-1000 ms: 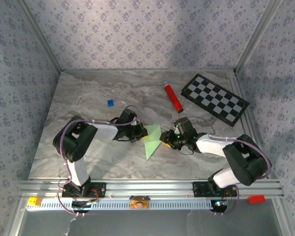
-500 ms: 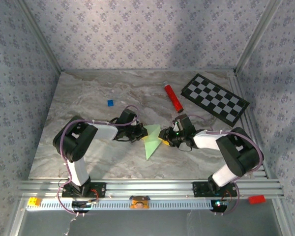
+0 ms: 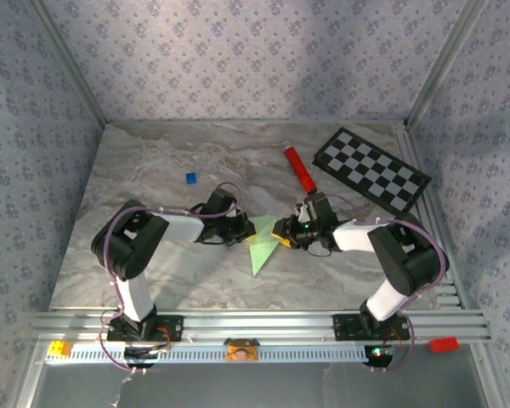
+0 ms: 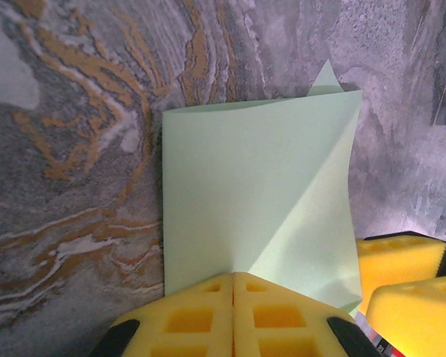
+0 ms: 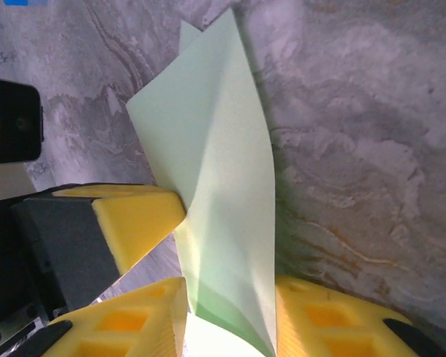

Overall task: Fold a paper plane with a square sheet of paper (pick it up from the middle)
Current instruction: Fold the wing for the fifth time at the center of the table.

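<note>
Square sheet of paper (image 3: pixel 261 244), pale green, partly folded, seen lying mid-desk (image 3: pixel 153 170) between arms. One edge clamped by left gripper (image 4: pixel 233 288), fingers pressed together. Opposite edge straddled by right gripper (image 5: pixel 229 291), jaws parted.

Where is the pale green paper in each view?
Top external: green paper just below centre.
Left wrist: green paper mid-frame, above shut yellow jaws.
Right wrist: green paper centre, between open jaws of the right gripper.
Shared landmark: left gripper, pinching the paper's edge.
</note>
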Controlling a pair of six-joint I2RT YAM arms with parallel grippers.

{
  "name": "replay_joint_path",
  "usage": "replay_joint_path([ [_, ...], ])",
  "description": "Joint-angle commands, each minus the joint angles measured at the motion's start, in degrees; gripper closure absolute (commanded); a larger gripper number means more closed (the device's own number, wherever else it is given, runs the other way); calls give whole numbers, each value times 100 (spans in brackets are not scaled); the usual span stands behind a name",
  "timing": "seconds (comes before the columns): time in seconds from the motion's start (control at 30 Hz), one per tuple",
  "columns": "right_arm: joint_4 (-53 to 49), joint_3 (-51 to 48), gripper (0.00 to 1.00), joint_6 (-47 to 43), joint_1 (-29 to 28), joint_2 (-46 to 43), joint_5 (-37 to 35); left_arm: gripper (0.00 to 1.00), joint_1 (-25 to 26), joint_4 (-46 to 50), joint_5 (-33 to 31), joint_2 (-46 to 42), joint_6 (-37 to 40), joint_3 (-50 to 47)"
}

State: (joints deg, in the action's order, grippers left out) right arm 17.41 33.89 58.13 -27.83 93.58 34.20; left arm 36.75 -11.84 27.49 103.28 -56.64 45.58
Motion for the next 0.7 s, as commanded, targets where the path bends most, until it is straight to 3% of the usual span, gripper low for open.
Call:
replay_joint_path([
  [0.0,-3,266,66,-399,55,150,441,93,-19,327,-81,104,146,19],
  [0.37,-145,510,66,-700,239,477,782,93,-21,322,-85,113,154,10],
  [0.67,-671,466,65,-588,237,354,462,93,-19,366,-116,69,152,11],
])
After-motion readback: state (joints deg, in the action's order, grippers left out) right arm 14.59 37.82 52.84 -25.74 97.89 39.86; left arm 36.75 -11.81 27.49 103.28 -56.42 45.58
